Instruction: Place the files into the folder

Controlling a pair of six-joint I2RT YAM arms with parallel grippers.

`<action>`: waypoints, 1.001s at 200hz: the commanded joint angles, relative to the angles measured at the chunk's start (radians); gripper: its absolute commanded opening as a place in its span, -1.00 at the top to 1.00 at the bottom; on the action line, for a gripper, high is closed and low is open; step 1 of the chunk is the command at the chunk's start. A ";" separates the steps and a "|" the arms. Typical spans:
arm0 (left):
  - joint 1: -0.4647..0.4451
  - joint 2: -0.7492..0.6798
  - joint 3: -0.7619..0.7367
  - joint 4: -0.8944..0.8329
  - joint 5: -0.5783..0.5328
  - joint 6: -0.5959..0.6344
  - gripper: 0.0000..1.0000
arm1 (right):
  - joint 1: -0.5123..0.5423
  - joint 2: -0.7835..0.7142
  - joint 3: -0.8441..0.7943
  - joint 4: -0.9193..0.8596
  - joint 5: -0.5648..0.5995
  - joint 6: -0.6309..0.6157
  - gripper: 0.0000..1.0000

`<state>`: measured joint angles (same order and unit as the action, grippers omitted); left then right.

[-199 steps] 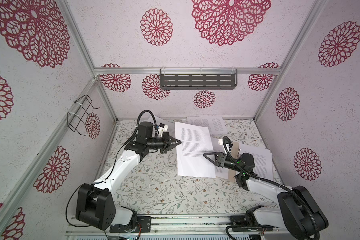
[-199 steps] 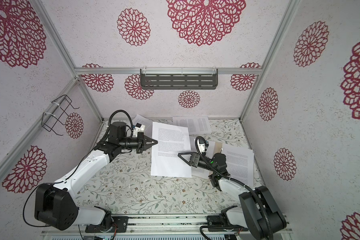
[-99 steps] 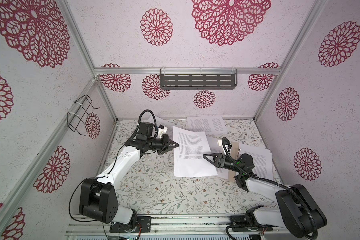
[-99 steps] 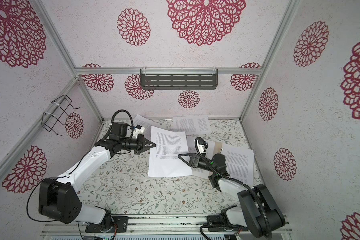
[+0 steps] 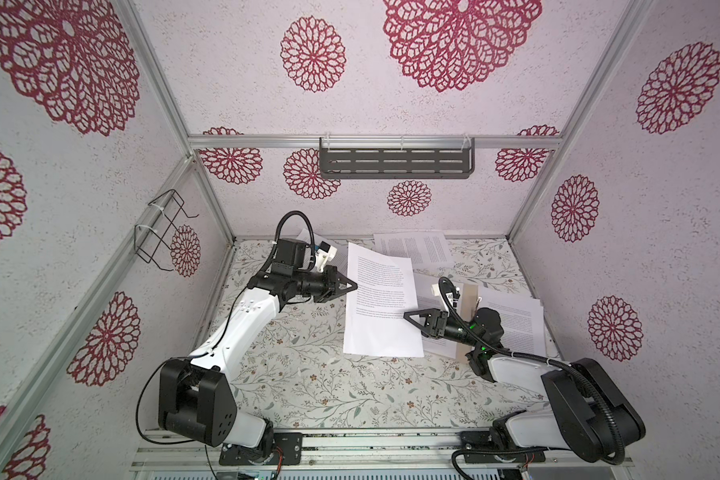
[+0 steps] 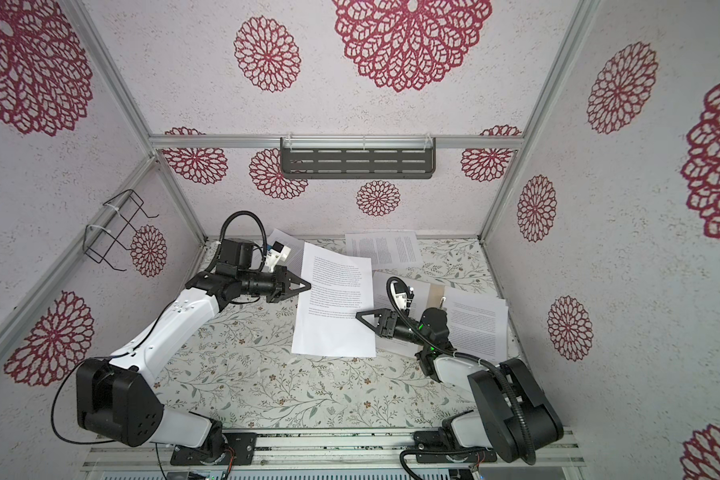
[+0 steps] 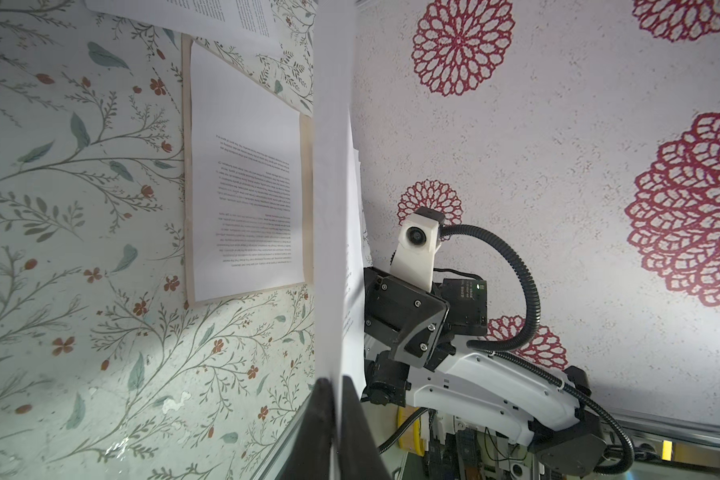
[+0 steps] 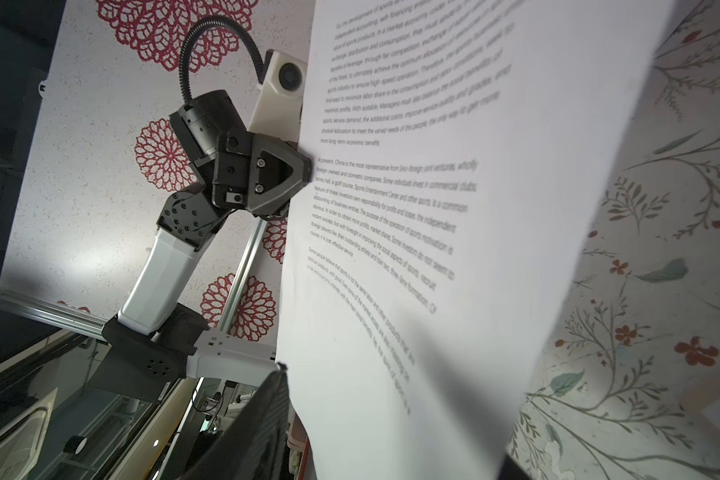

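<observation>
Firstly, left wall: one wire rack (image 5: 161, 230).

Left arm: the left fingers (image 7: 318, 428) are closed on the left edge of the held sheet (image 5: 381, 299). It is one printed white sheet, hanging between the two arms above the counter (image 5: 308, 386) and just left of the folder.

Behind the left arm: one rear sheet (image 5: 341, 258), flat on the counter and partly hidden.

Back wall: one grey slotted shelf (image 5: 395, 163).

Back of the counter: back paper (image 5: 412, 247), printed and lying flat. One sheet or two overlapped; cannot tell.

Right arm: the right fingers (image 8: 262, 424) stand either side of the held sheet's right edge. Whether they pinch it cannot be told.

Right of the counter: one tan folder (image 5: 469, 297), lying open and flat.

- Left leaf: one leaf sheet (image 5: 426, 286), text side up.
- Right leaf: a stack (image 5: 516, 328) of sheets, at least two by the offset edges. It is partly covered by the right arm, and the exact count is not readable.
</observation>
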<state>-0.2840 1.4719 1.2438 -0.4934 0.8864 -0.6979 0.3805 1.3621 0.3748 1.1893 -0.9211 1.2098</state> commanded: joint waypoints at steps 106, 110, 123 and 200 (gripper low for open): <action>0.014 0.007 0.024 0.008 -0.066 0.084 -0.13 | -0.005 -0.138 0.092 -0.463 0.057 -0.229 1.00; 0.015 0.004 0.023 0.007 -0.075 0.088 -0.22 | -0.007 -0.163 0.113 -0.550 0.073 -0.277 1.00; 0.021 -0.004 0.024 0.006 -0.097 0.091 -0.56 | -0.012 -0.231 0.194 -0.839 0.137 -0.417 1.00; 0.038 -0.078 0.027 -0.023 -0.153 0.145 -0.95 | -0.373 -0.194 0.509 -1.742 0.346 -0.810 1.00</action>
<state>-0.2520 1.4506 1.2640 -0.5079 0.7471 -0.6098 0.1154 1.1301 0.7959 -0.1638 -0.6952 0.6151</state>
